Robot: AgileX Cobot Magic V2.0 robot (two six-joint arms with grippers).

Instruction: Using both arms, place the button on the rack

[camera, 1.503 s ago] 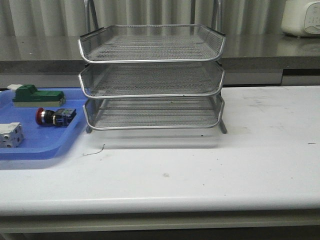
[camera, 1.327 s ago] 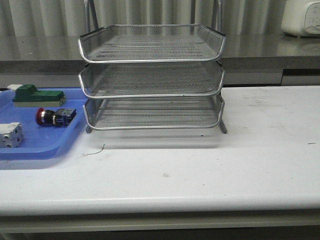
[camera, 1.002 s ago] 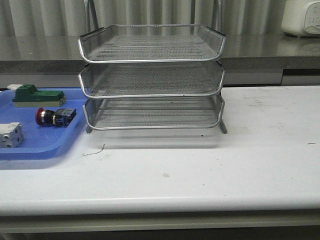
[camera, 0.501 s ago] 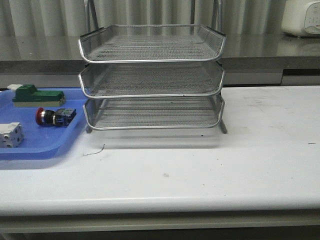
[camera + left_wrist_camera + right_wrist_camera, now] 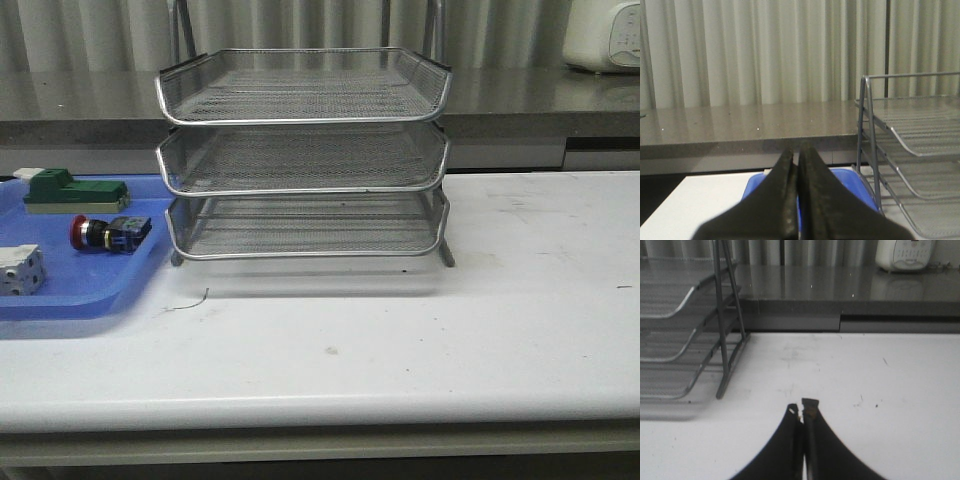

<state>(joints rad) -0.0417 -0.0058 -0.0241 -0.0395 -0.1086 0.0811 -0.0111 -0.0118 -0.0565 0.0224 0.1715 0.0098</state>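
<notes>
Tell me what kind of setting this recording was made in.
Probably a lab or workshop test bench: a white table holding a blue tray of electrical parts, including the button, beside a wire-mesh rack; a grey counter and curtains stand behind.

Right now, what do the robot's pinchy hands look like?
Only the fingers show, and only in the wrist views. The left gripper has two smooth black fingers that widen toward the camera like a curved wedge. The right gripper is black and curved too, but its tips look worn, with small pale and brownish scuffs. No cables, labels or arm bodies are visible.
</notes>
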